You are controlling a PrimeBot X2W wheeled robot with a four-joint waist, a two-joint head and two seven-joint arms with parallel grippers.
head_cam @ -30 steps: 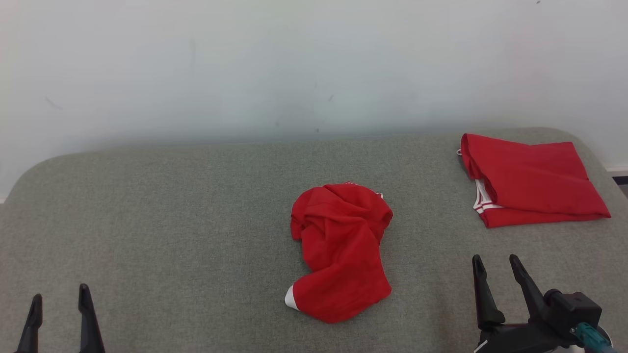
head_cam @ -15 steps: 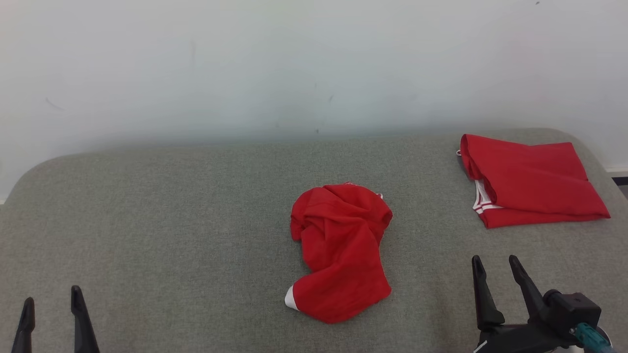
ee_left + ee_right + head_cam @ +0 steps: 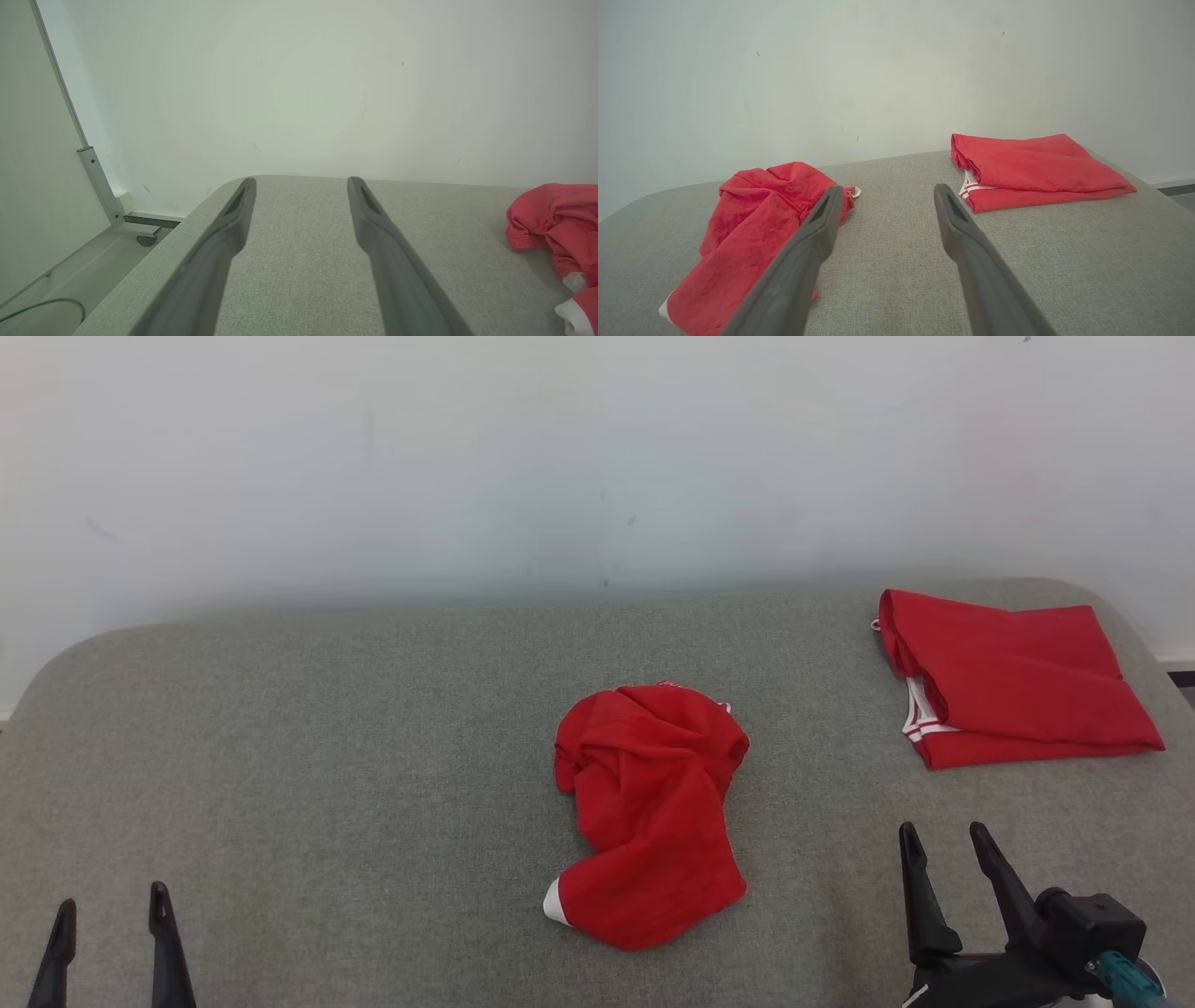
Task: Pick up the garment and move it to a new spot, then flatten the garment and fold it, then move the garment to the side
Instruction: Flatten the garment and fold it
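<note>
Garment (image 3: 649,817), red with white trim, crumpled at the middle of the grey table (image 3: 280,756) and untouched: pick-up not yet begun. Left end effector (image 3: 112,896) and right end effector (image 3: 941,829), both wide open and empty, near the front edge. Next move, judged: reach in and pinch a fold. Folded red garment (image 3: 1013,681) at far right. No legible writing.

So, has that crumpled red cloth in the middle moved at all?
No. The crumpled red garment lies in the same place relative to the folded red garment as before.
</note>
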